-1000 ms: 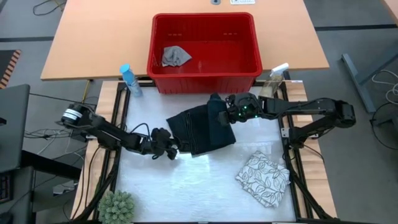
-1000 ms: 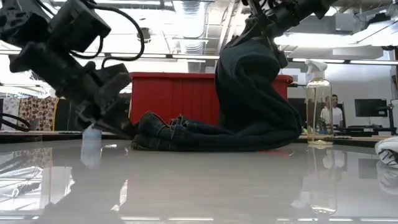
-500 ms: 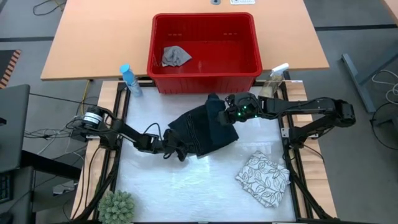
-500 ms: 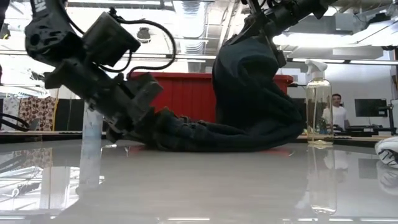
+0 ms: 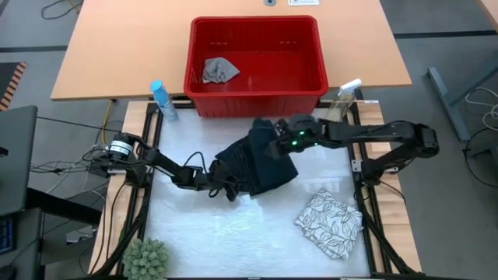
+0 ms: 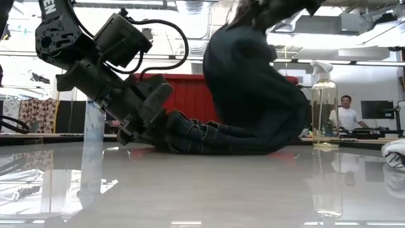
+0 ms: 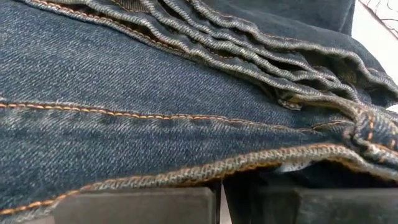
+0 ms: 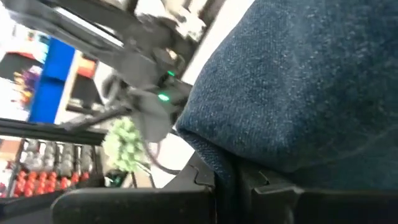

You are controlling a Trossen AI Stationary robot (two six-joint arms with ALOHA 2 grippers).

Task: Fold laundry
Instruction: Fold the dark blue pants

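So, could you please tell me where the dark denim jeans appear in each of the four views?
High view: jeans at table centre, below the red basket.
Low view: jeans at centre, one end lifted, the other lying on the table.
Left wrist view: jeans fill the frame.
Right wrist view: jeans fill the right side.
Shared landmark: the red basket, in the high and low views.

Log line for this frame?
left claw: shut on jeans edge, low | right claw: shut on jeans, lifted | phase: folding

white table (image 5: 233, 233), jeans (image 5: 257, 159), leaf-print cloth (image 5: 331, 223)
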